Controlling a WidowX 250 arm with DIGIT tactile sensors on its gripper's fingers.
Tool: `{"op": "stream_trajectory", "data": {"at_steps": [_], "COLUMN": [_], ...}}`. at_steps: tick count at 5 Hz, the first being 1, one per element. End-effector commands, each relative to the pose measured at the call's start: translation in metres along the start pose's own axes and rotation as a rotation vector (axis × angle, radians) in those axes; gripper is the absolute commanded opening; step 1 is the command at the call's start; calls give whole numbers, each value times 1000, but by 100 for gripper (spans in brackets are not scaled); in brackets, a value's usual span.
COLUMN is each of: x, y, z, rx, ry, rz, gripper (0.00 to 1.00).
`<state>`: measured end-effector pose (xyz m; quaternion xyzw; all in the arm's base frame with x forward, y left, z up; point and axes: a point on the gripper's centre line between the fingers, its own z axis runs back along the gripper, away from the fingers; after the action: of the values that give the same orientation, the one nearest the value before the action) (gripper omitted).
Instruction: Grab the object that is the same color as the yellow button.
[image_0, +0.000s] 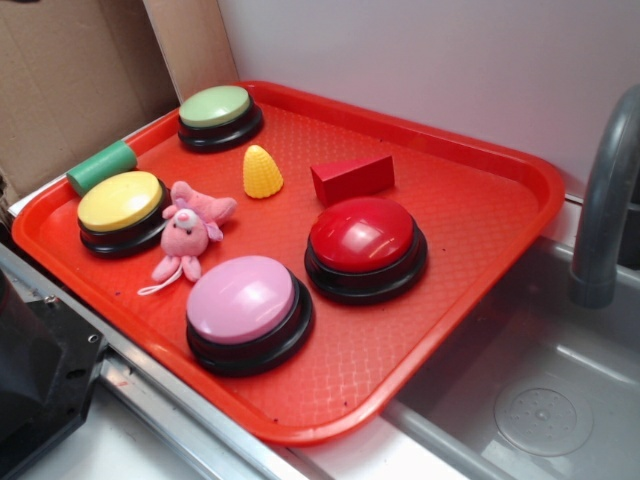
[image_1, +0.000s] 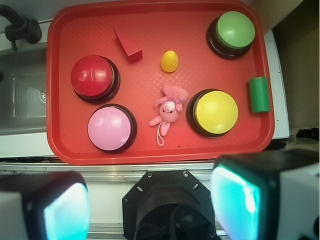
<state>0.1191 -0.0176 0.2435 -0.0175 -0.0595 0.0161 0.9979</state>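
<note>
The object, a small ribbed yellow corn cob (image_0: 262, 172), stands on the red tray (image_0: 460, 260) between the green button and the red wedge. In the wrist view the cob (image_1: 169, 61) lies far ahead, toward the tray's back. The yellow button (image_0: 122, 208) sits at the tray's left side, and in the wrist view this button (image_1: 215, 112) is right of the pink plush. My gripper (image_1: 150, 207) is open with nothing between its cyan-padded fingers (image_1: 235, 202). It hangs high over the robot's base, short of the tray's near edge. The exterior view does not show it.
The tray also holds a green button (image_0: 217, 113), red button (image_0: 364, 243), pink button (image_0: 245, 308), pink plush (image_0: 188, 232), red wedge (image_0: 352, 177) and green cylinder (image_0: 101, 166). A sink (image_0: 540, 390) with a grey faucet (image_0: 605, 200) lies to the right, cardboard (image_0: 70, 70) behind.
</note>
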Motion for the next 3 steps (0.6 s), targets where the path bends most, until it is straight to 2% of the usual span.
{"op": "stream_trajectory", "data": {"at_steps": [1,3], "x": [0,41], "y": [0,1], "z": [0,-41], "rx": [0,27], "ry": [0,-170], "rz": [0,-137], "gripper": [100,100]}}
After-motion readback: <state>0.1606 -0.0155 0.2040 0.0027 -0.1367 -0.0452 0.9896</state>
